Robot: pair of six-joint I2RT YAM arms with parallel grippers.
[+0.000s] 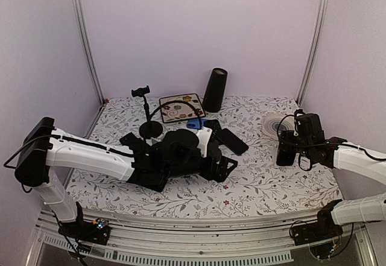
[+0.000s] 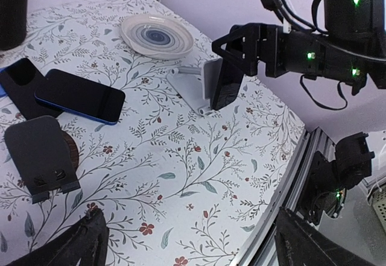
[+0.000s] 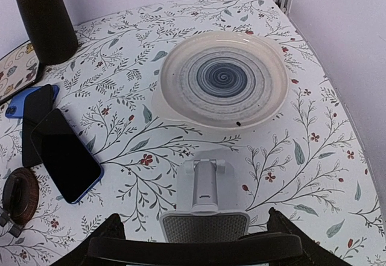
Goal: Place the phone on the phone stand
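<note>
The phone (image 2: pixel 78 97), black with a blue edge, lies flat on the flowered cloth; it also shows in the right wrist view (image 3: pixel 63 154) and the top view (image 1: pixel 232 140). The white phone stand (image 3: pixel 205 181) stands upright in front of the swirl plate, also seen in the left wrist view (image 2: pixel 202 85). My right gripper (image 3: pixel 199 236) is closed, its fingers (image 3: pixel 114 236) on either side of the stand's grey back plate, holding it. My left gripper (image 2: pixel 193 242) is open and empty, well above the cloth, to the near right of the phone (image 1: pixel 220 168).
A swirl-patterned plate (image 3: pixel 226 79) lies behind the stand. A second dark phone (image 2: pixel 24 85) lies beside the first. A black stand (image 2: pixel 39 157) and a round wooden disc (image 3: pixel 18 187) sit nearby. A black cylinder (image 1: pixel 215 90), patterned tray (image 1: pixel 181 107) and gooseneck holder (image 1: pixel 148 112) are at the back.
</note>
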